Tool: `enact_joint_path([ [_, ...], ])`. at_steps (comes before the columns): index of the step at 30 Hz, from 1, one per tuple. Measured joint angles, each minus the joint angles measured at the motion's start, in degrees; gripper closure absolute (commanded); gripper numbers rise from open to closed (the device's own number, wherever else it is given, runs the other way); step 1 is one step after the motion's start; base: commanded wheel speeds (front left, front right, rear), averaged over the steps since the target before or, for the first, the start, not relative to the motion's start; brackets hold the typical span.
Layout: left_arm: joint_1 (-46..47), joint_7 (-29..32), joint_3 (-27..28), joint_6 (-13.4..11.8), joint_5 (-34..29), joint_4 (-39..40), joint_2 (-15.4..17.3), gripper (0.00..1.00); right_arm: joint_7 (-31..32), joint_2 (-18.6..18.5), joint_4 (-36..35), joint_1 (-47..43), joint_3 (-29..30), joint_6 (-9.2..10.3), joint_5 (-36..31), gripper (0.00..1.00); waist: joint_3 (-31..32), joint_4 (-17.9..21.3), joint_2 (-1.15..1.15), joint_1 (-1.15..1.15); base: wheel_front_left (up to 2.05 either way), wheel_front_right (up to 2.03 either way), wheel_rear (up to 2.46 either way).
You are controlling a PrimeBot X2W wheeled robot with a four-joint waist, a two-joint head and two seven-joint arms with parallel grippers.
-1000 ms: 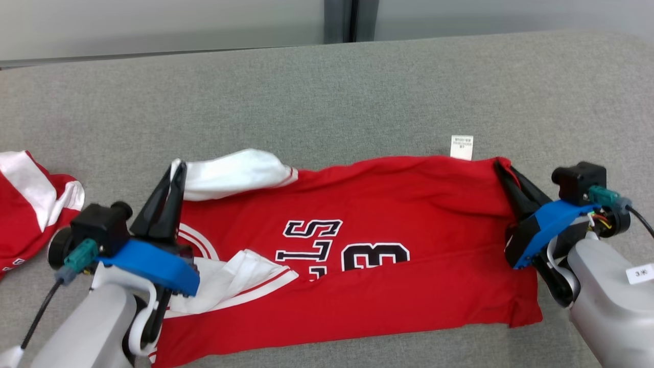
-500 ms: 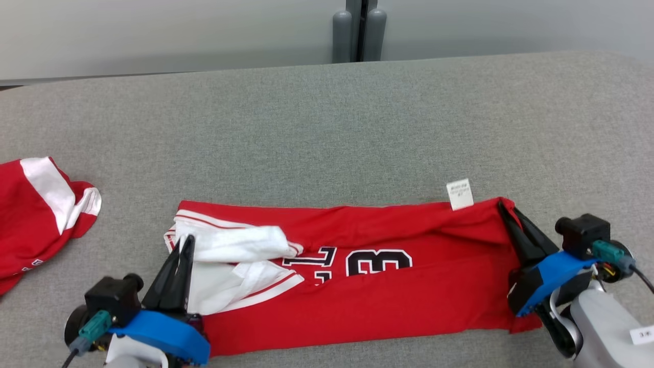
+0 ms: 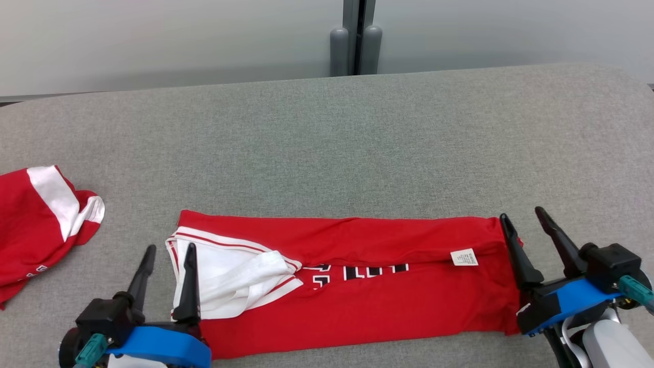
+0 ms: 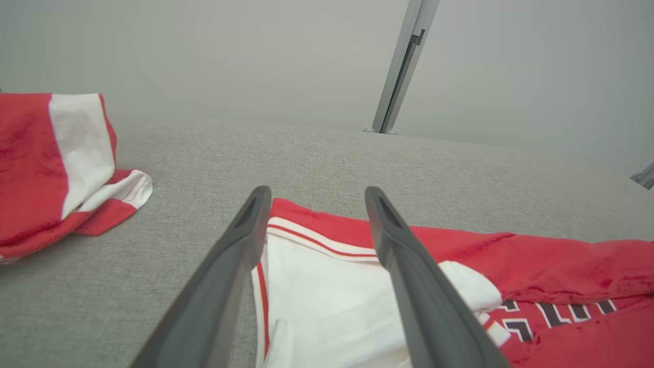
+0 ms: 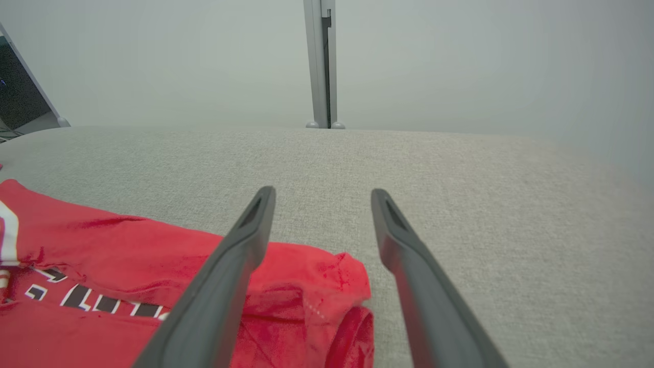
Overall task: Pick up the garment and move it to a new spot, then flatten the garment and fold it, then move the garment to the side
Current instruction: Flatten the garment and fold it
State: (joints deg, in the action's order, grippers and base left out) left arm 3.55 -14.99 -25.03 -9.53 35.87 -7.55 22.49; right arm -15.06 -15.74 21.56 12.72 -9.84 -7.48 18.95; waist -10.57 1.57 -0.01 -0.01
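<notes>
Garment [image 3: 357, 301] — a red jersey folded into a long band — lies flat across the lower middle of the head view. Left gripper [image 3: 170, 247] at its white-sleeved end and right gripper [image 3: 521, 213] at the other stand fingers apart, gripping nothing (probably so the fold settles undisturbed on the grey surface [image 3: 327, 143]).

jaws: long, dark, tapered | wrist shells [image 3: 572, 301]: blue | plugs [image 3: 632, 287]: teal — cabled, seemingly | forearm [image 3: 610, 343]: pale
</notes>
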Motion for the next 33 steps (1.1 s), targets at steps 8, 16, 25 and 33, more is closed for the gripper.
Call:
enact_joint_path([
  [8, -2.5, 0.0, 11.9, 1.0, -12.8, 4.8, -6.9, 0.0, 0.0, 0.8, -1.8, -0.5, 3.4, 0.0, -0.2, 0.0, 0.1, 0.1, 0.0, 0.0, 0.0, 0.0, 0.0],
  [16, -3.5, 0.0, 20.6, 3.2, -22.3, 6.6, -13.7, 0.0, 0.0, 2.4, 9.9, 3.4, 2.5, 0.0, -0.2, 0.0, -0.1, -0.5, 0.01, 0.01, 0.0, 0.0, 0.0],
  [25, -4.3, 0.0, 25.4, 5.1, -28.9, 6.1, -17.5, 0.0, 0.3, 4.0, 23.4, 7.1, -0.4, 0.0, 3.4, 0.0, -0.7, -0.9, 0.01, 0.01, 0.0, 0.0, 0.0],
  [33, -4.5, 0.0, 26.7, 5.5, -32.0, 5.0, -18.5, 0.0, 0.9, 4.3, 28.2, 8.6, -5.2, 0.09, 7.1, 0.74, -0.5, -0.9, 0.0, 0.0, 0.0, 0.0, 0.0],
])
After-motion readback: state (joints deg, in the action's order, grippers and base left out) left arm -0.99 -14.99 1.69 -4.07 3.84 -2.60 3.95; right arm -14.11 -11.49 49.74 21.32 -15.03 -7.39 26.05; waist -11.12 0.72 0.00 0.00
